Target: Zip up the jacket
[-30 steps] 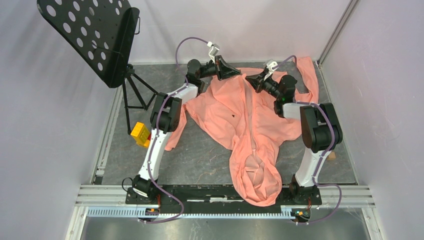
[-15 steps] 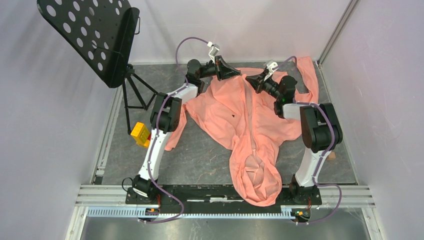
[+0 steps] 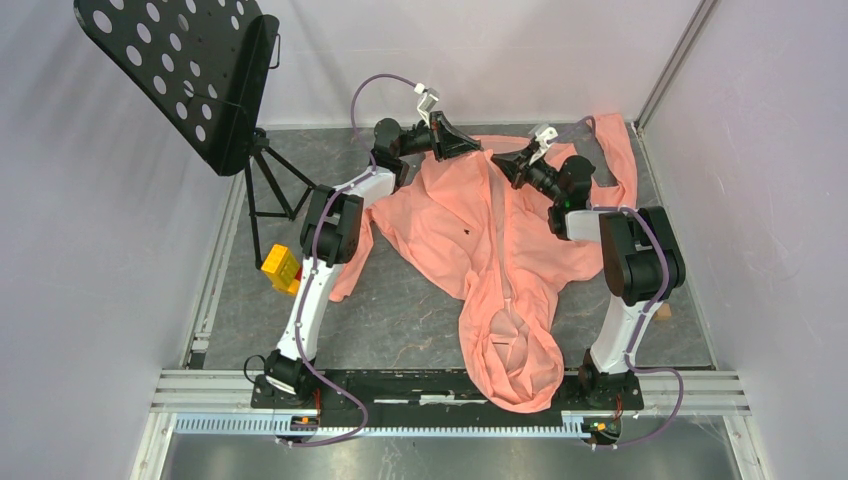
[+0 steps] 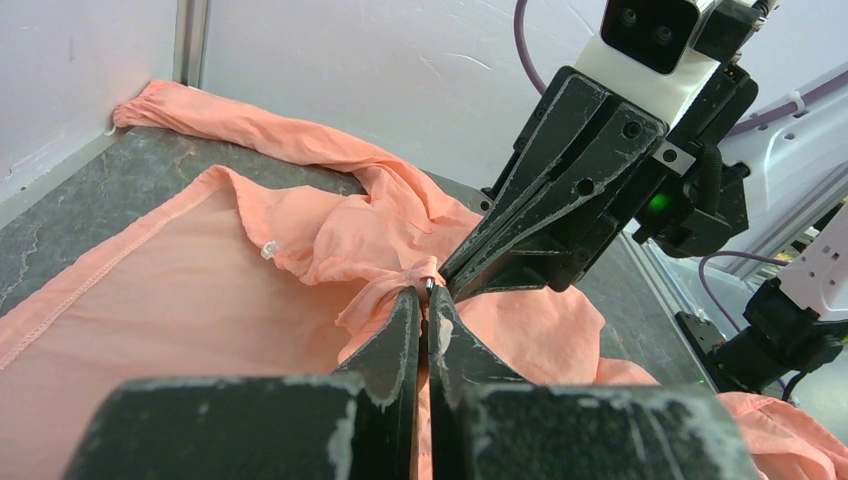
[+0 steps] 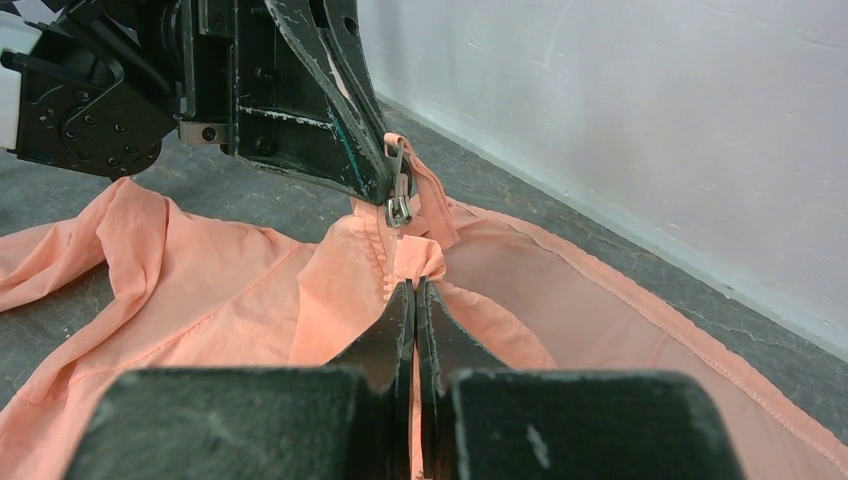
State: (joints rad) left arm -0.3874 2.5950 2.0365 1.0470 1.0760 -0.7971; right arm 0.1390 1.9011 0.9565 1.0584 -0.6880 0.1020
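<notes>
The salmon-pink jacket (image 3: 450,225) lies spread on the grey table, hood at the near edge and hem at the far wall, with a small dark mark (image 3: 466,231). My left gripper (image 3: 479,150) is shut on the hem end of the paler zipper strip (image 3: 497,240). In the left wrist view (image 4: 425,292) fabric is bunched at its tips. A silver zipper pull (image 5: 397,208) hangs at those tips. My right gripper (image 3: 502,162) faces it closely and is shut on the zipper strip just below (image 5: 414,285). Both hold the hem well above the table.
A black perforated music stand (image 3: 180,70) on a tripod stands at the back left. A yellow block (image 3: 281,268) lies beside the left arm. A jacket sleeve (image 3: 620,150) lies against the right wall. A small tan block (image 3: 662,312) sits by the right arm.
The right arm has shifted very slightly at the hem. The left arm and the jacket look the same.
</notes>
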